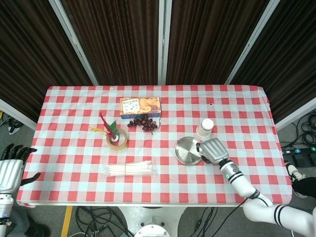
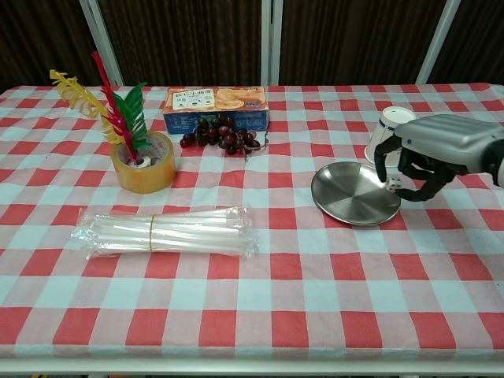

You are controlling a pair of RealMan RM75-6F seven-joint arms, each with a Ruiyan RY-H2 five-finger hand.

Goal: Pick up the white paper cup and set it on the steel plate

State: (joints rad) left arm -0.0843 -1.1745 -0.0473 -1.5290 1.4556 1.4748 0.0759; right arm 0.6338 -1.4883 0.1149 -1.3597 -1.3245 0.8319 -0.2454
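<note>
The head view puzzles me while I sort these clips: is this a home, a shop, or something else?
Probably a lab or demo setup: dark folding screens behind the table, loose floor cables, props like grapes.

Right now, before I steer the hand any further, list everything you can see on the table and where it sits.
paper cup: one, white, upside down, far right of the table, just behind the plate
steel plate: one, silver, right of centre, nothing lying on it
die: one, small, white with dots, in the right hand's fingers above the plate's right rim
biscuit box: one, blue and orange, back centre
grapes: one dark bunch, in front of the box
tape roll: one, yellowish, left side, feathers standing in it
feathers: yellow, red, green
straws: one clear-wrapped bundle, front left
left hand: off the table's left edge, fingers apart, holds nothing
right hand: grey, over the plate's right edge, holds the die
</note>
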